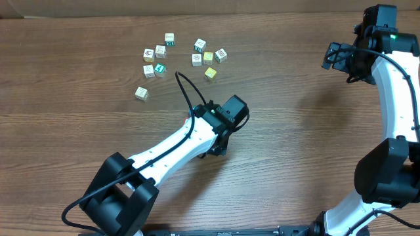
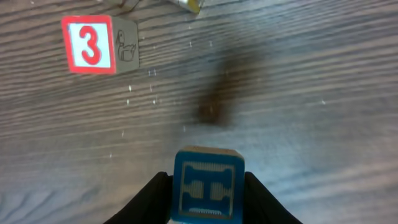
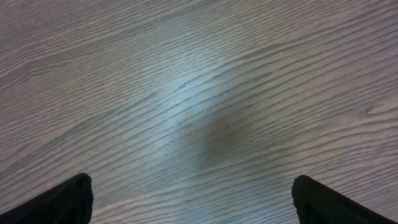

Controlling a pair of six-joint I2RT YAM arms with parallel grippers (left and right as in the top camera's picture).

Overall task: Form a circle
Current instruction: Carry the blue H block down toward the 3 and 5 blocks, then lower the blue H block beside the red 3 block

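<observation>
My left gripper (image 2: 208, 193) is shut on a bright blue cube (image 2: 208, 183), one black finger on each side, just above the wood. A cube with a red 3 face (image 2: 93, 45) lies on the table ahead and to the left, apart from the blue cube. In the overhead view the left wrist (image 1: 226, 115) covers the blue cube. No circle is in view: the other small cubes (image 1: 197, 59) lie scattered at the back. My right gripper (image 3: 193, 199) stands open over bare wood, far right (image 1: 338, 56).
Two yellow cubes (image 1: 210, 73) and a teal-green cube (image 1: 160, 68) lie among the scattered ones. A lone pale cube (image 1: 141, 93) sits apart to the left. A black cable loops above the left arm (image 1: 184, 85). The edge of another cube shows at the wrist view's top (image 2: 186, 5).
</observation>
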